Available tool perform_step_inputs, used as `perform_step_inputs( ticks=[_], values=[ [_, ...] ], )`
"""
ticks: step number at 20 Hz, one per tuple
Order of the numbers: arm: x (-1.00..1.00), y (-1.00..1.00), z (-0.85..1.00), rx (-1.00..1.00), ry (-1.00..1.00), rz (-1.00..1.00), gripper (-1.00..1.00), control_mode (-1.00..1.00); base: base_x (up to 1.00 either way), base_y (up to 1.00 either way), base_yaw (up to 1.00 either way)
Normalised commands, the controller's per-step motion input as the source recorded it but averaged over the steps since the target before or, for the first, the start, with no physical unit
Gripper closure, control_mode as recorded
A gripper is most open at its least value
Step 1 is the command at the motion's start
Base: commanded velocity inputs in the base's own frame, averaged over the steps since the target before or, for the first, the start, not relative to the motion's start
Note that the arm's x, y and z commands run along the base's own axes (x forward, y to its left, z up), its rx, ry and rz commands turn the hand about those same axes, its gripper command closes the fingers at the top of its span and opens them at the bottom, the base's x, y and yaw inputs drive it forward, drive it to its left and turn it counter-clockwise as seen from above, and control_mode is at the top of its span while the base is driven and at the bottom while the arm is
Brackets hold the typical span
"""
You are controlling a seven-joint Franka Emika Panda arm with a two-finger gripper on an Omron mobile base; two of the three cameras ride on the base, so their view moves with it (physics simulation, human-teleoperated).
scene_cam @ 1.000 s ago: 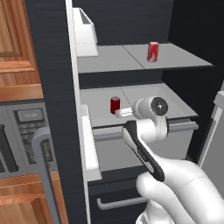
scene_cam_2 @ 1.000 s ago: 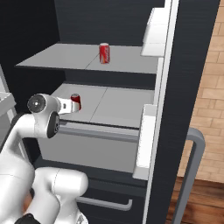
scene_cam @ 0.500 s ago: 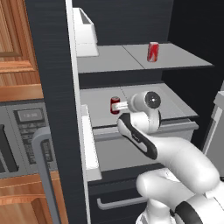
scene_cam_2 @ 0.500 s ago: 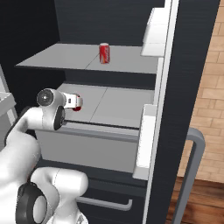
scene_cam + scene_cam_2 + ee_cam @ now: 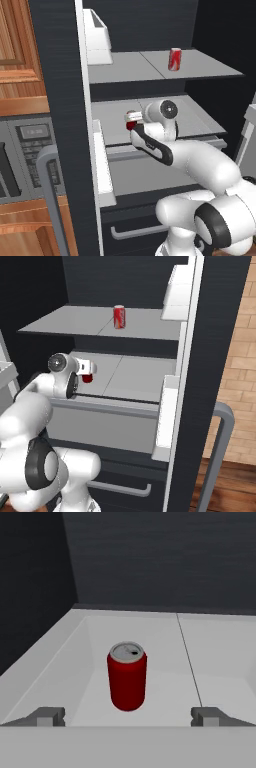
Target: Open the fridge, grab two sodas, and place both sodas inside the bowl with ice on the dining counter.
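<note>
1. The fridge [image 5: 60,100] is open, and its doors stand at both sides of the arm; the space for the arm is narrow, so I think a wide swing on the way out could hit a door or a door bin
2. The lower shelf [image 5: 135,376] is a flat grey surface with dark walls behind; the upper shelf [image 5: 150,67] hangs close above, so a lift that is too high could bring the can or the hand against it
3. The gripper [image 5: 127,717] is fully open and holds nothing; its fingertips [image 5: 47,716] stand left and right of the near can [image 5: 127,682], a little before it
4. The near can stands upright on the lower shelf; if the hand goes forward off centre, one finger could push it over, and I think it would roll away
5. The second can [image 5: 175,59] stands upright on the upper shelf, well apart from the gripper
</note>
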Motion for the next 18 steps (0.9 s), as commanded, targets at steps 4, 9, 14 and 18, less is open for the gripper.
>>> perform_step_inputs(
  ticks=[4, 9, 14, 18],
  values=[
    [0.24, 0.15, -0.18, -0.02, 0.00, 0.00, -1.00, -1.00, 0.00, 0.00, 0.00],
    [0.26, 0.04, -0.17, 0.00, 0.00, 0.00, -1.00, -1.00, 0.00, 0.00, 0.00],
    [0.29, 0.00, -0.16, -0.02, 0.00, 0.00, -1.00, -1.00, 0.00, 0.00, 0.00],
    [0.30, 0.01, -0.14, -0.02, 0.00, 0.00, -1.00, -1.00, 0.00, 0.00, 0.00]
  ],
)
